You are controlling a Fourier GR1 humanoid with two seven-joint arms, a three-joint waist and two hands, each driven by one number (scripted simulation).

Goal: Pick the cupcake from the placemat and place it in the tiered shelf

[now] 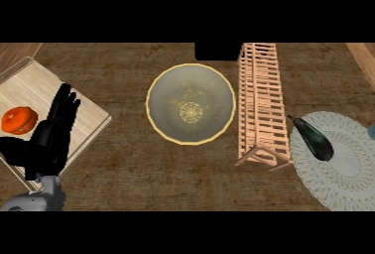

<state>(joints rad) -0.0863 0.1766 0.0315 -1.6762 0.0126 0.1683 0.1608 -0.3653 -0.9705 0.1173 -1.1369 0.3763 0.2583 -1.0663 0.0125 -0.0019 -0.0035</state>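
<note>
Brown, rough-grained counter (139, 178) filled the head view, with a strip of paler wood at its far corners; at the left lay a light wooden board (29, 92), set at a slant, and an orange, ribbed, pumpkin-like thing (19, 120) sat on it near the left edge; the left hand (53, 131) stood over that board just beside the orange thing, its black fingers straight and together, holding nothing; a round plate (191, 103) with a yellow rim and a faint web mark at its middle lay at the centre; just right of it stood the tiered shelf (260, 99), a slatted wooden rack running away from the viewer; a pale woven placemat (341, 168) lay at the right, and a dark aubergine (311, 138) rested on its far-left edge; no cupcake could be made out anywhere; the right hand did not show.
</note>
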